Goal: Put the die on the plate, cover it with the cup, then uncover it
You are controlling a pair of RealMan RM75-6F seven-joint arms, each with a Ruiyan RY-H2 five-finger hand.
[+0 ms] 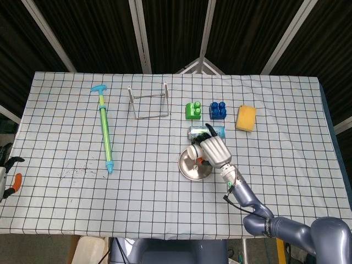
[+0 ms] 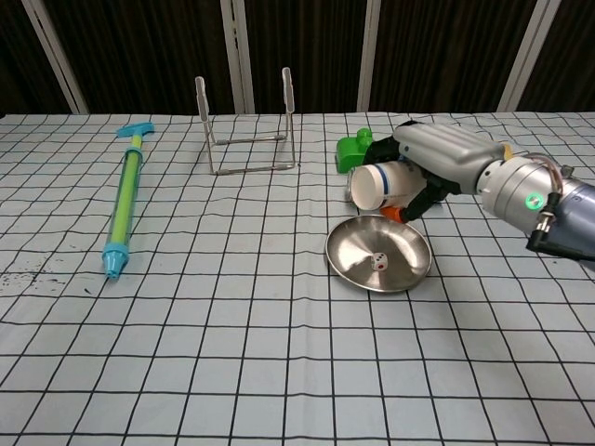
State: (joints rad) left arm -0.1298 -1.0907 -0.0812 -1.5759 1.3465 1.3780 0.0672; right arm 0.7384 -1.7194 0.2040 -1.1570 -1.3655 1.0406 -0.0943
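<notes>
Right hand (image 2: 444,158) clamped around cup (image 2: 383,185), held on its side; die (image 2: 378,263) on plate (image 2: 409,273) below the hand; risk: tilted cup rim clipping plate, scattering die.

Clearance: plate (image 2: 409,275) open from near and left sides. Far side obstructed by right hand (image 2: 437,158) holding cup (image 2: 383,185), with can (image 1: 219,131) and green block (image 2: 352,150) close behind.

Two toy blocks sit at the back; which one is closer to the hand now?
The blue block: the right hand sits nearly below it, while the green block lies further left.
</notes>
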